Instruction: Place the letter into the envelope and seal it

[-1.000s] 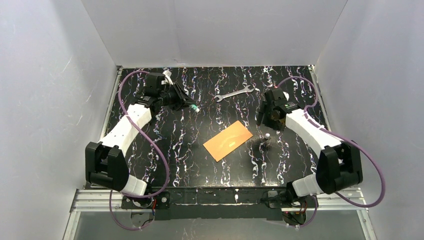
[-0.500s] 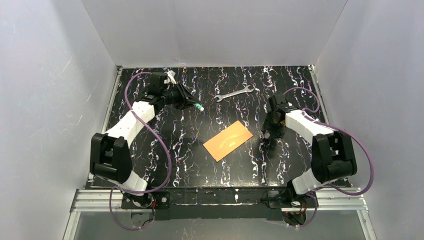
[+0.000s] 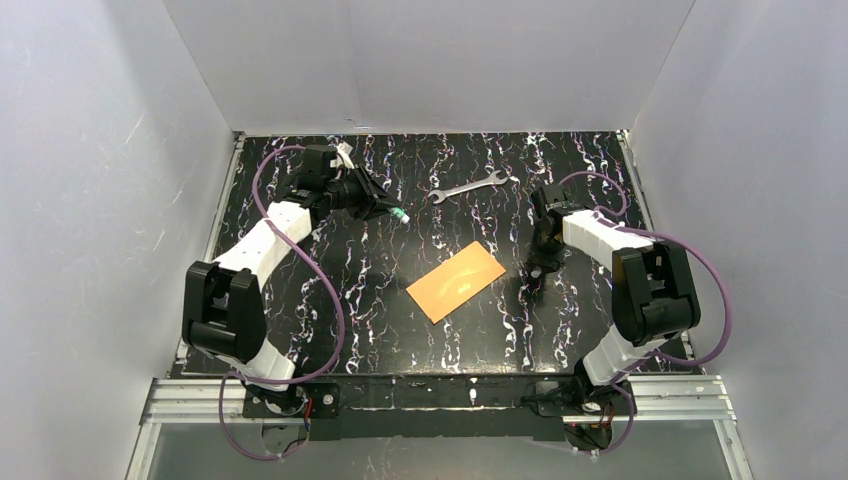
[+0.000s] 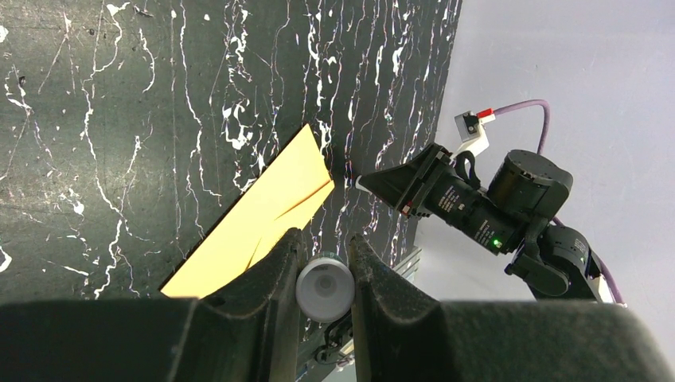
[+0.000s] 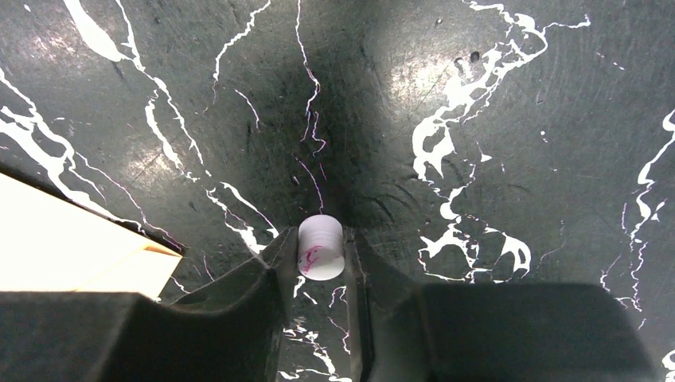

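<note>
Newly lowered, the right claw [image 5: 321, 241] is closing on a small white cylinder [image 5: 321, 253], the orange-brown kraft envelope [image 3: 456, 281] lying near its left; the left claw [image 4: 325, 248] is clamping a green tube [image 4: 325, 288]. Sealing seems underway.

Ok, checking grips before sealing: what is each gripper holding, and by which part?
The left gripper clamps a small green cylinder across its round sides. The right gripper is closing on a small white cylinder at its sides.

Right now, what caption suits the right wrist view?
Right end effector closes on small white cylinder near orange-brown paper envelope.
</note>
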{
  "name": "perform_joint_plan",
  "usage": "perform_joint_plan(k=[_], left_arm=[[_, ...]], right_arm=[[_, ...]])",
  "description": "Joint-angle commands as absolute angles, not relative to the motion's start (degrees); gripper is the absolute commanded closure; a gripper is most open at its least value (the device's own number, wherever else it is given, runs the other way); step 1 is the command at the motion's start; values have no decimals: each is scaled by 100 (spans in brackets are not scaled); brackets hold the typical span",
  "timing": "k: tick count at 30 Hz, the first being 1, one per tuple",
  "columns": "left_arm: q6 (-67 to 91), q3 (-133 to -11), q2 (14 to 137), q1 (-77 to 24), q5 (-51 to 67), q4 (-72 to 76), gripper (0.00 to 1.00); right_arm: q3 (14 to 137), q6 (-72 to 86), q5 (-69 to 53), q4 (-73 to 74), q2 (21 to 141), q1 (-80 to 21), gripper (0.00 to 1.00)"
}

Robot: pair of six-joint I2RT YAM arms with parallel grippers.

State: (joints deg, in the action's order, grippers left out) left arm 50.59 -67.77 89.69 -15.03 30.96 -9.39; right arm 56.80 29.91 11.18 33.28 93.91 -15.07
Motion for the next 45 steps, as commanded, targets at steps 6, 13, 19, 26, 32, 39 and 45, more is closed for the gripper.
perform_joint_plan(k=[6, 13, 19, 26, 32, 39, 45], left_arm=[[5245, -6905, 8880, -1452, 3391, -894, 100], [8472, -6274, 9369, -1629, 4275, 946, 100], [10041, -6026, 9313, -1931, 4031, 1809, 100], [10850, -5981, 9136, -2003, 4029, 2028, 100], [10984, -6055, 9161, -1995, 4034, 2132, 100], [10714, -6272, 9162, -1991, 4019, 2134, 100], [10485, -6425, 9214, -1993, 4070, 2131, 100]], right_arm=[[6121, 2728, 978, 3575, 9284, -1494, 92], [6366, 2531, -1171, 2747, 8224, -1494, 99], [5837, 4175, -3260, -104, 7243, -1507, 99], [6164, 5239, -3444, -951, 7345, -1810, 99], [7410, 4408, -3021, 697, 7999, -2289, 99], [8053, 3914, -2847, 1631, 8542, -2530, 99], [8555, 3610, -2725, 2248, 8849, -2627, 99]])
